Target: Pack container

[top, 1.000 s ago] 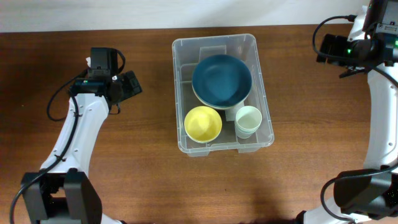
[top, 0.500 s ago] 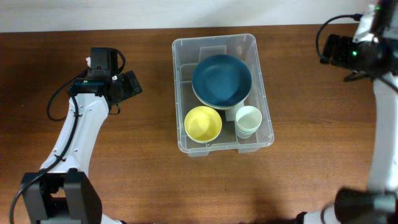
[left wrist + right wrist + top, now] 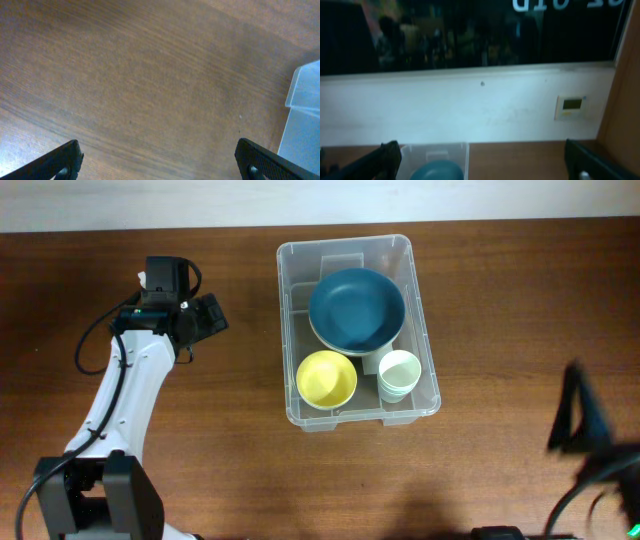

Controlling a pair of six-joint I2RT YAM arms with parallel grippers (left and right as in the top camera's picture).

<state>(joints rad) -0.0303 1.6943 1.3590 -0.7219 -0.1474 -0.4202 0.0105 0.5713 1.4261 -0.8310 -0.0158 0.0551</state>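
Observation:
The container (image 3: 290,330), a clear plastic bin, stands at the table's centre. Inside it are a dark blue bowl (image 3: 356,310), a yellow bowl (image 3: 326,378) and a white cup (image 3: 398,372). My left gripper (image 3: 212,317) hovers over bare wood well left of the bin, open and empty (image 3: 160,162), with a corner of the bin (image 3: 305,115) at the right edge of its view. My right arm (image 3: 580,420) is a dark blur at the near right. Its gripper (image 3: 485,162) is open and empty, facing the far wall, with the bin (image 3: 435,149) and blue bowl (image 3: 437,171) low in its view.
Brown wooden table (image 3: 220,440) all round the bin. A white wall (image 3: 480,110) with a small panel (image 3: 571,105) and a dark window above it runs behind the table's far edge.
My right arm has swung from the far right corner of the table down to the near right, blurred by motion. The left arm and the bin's contents have not moved.

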